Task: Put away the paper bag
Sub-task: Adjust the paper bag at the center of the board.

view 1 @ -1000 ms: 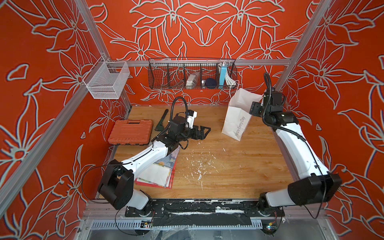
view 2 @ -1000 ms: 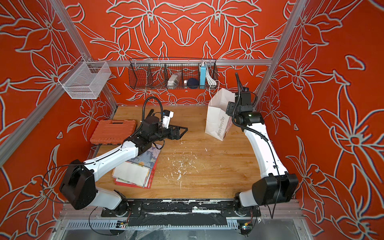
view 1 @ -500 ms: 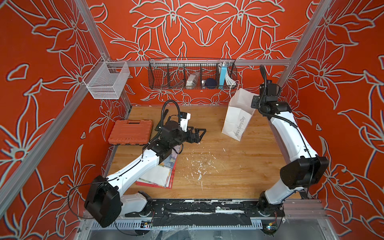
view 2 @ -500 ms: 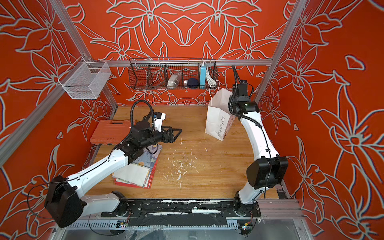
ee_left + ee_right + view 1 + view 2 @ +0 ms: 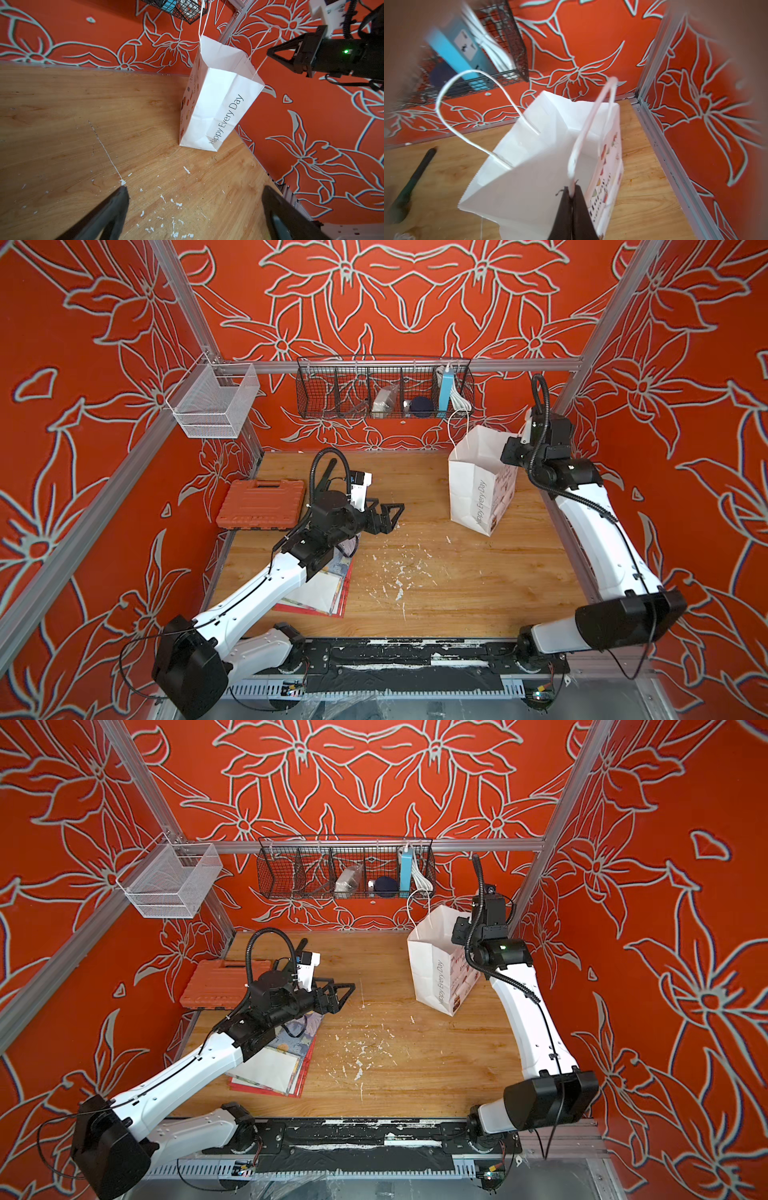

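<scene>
"Which hand has the paper bag (image 5: pixel 478 485)?"

"Not my left gripper (image 5: pixel 388 516); it hangs open over the middle of the table (image 5: pixel 436 572). My right gripper (image 5: pixel 572 191) pinches one handle (image 5: pixel 583 133) from above; the bag stands upright at the table's 2 o'clock."

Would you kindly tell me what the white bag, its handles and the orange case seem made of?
Bag: matte white paper, creased, serrated rim. Handles: twisted paper cord, probably, judging by the stiff loops. Orange case: moulded plastic, likely, with ribbed lid, fairly matte.
</scene>
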Robot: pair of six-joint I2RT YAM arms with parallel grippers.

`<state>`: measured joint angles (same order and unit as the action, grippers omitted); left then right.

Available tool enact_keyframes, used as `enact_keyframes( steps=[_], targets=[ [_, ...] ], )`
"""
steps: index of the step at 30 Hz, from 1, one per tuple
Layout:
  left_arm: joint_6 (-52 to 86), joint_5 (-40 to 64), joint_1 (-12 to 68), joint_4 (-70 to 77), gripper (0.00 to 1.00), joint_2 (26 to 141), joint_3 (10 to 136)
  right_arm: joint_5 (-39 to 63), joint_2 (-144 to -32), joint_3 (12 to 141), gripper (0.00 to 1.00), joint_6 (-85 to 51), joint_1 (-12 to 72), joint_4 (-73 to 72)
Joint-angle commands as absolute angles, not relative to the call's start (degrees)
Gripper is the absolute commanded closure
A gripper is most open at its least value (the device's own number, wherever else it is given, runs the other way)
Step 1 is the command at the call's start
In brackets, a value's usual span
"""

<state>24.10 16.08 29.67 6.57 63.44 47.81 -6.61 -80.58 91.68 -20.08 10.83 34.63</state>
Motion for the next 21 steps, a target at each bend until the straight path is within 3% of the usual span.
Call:
enact_keyframes(
  steps=[1, 11, 15, 19, 20, 21],
  targets=[
    [24.62, 17.88, 29.55, 6.08, 0.01, 61.76, 47.16, -4.65, -77.0, 88.0, 1.0, -24.07, 14.36, 35.19],
    [32.0, 21.12, 33.08, 7.56, 0.01, 63.2, 47.91, -3.08, -63.23, 74.01, 1.0, -29.96, 21.01, 33.34],
    [30.01, 18.64, 38.92, 6.88, 0.01, 67.59, 54.12, -4.83, -59.78, 72.13, 1.0, -28.34, 21.36, 35.41],
    [26.89, 17.62, 39.37, 1.59, 0.01, 76.06, 64.71, -6.53, -56.64, 70.4, 1.0, -27.76, 21.36, 37.82],
    [25.38, 17.81, 39.37, -0.4, 0.01, 78.67, 68.16, -6.93, -55.78, 69.74, 0.98, -27.78, 21.36, 38.3],
    [23.7, 18.69, 39.33, -2.56, 0.01, 81.24, 71.89, -7.33, -54.96, 69.11, 0.89, -27.77, 21.36, 38.83]
  ],
)
